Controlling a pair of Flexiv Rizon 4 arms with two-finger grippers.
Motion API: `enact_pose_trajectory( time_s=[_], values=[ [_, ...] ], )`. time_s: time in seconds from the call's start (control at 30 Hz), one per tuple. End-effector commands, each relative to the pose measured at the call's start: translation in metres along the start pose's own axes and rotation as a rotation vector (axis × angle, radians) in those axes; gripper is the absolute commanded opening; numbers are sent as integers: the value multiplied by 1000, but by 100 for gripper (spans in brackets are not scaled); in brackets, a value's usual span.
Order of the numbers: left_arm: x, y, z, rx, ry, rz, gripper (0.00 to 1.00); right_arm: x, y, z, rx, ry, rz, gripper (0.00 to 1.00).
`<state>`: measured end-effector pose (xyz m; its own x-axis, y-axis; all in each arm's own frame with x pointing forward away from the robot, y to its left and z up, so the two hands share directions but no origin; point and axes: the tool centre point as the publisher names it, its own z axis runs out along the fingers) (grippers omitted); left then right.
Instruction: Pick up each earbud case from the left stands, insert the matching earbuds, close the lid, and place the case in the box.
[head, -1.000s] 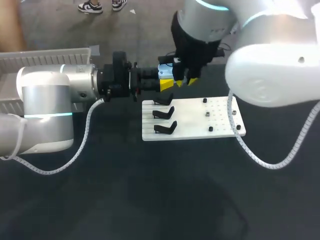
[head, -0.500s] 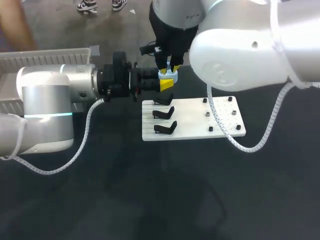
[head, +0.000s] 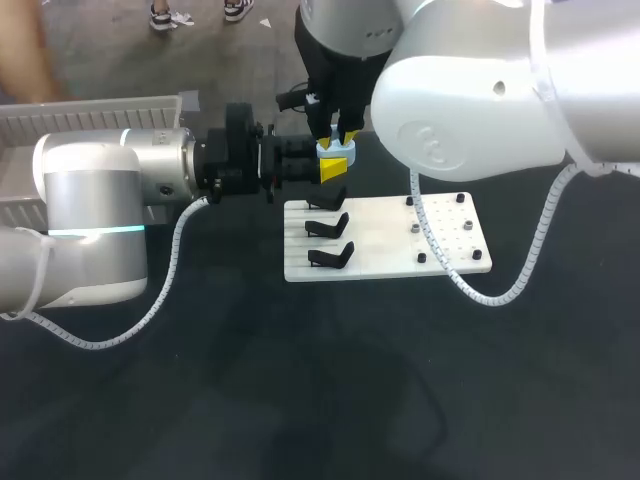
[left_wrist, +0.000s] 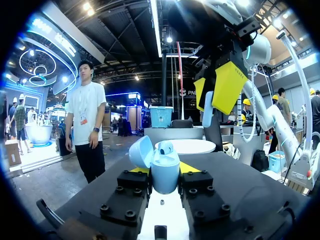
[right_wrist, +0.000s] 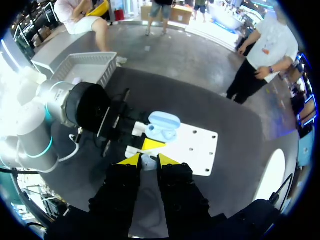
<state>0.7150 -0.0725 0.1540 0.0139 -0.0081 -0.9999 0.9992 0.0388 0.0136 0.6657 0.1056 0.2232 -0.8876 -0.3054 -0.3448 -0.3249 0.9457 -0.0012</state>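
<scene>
dark table (head: 300, 400), open pale-blue earbud case (left_wrist: 164, 169)

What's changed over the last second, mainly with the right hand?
The right hand, shut on a small pale blue earbud, swung to the left from over the far edge of the white stand board to just above the open pale blue earbud case. It has barely shifted since. Nothing was visibly taken or let go. The left hand kept the case clamped; the board and black stands stayed put.
</scene>
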Motion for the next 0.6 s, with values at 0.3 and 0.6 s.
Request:
enact_pose_trajectory(
  time_s=[0.3,0.6],
  values=[
    [1,1,0,0,-2,2,0,-1,0,1,-1,9,-4,0],
    [1,1,0,0,-2,2,0,-9,-1,9,18,-4,-40,0]
  ],
)
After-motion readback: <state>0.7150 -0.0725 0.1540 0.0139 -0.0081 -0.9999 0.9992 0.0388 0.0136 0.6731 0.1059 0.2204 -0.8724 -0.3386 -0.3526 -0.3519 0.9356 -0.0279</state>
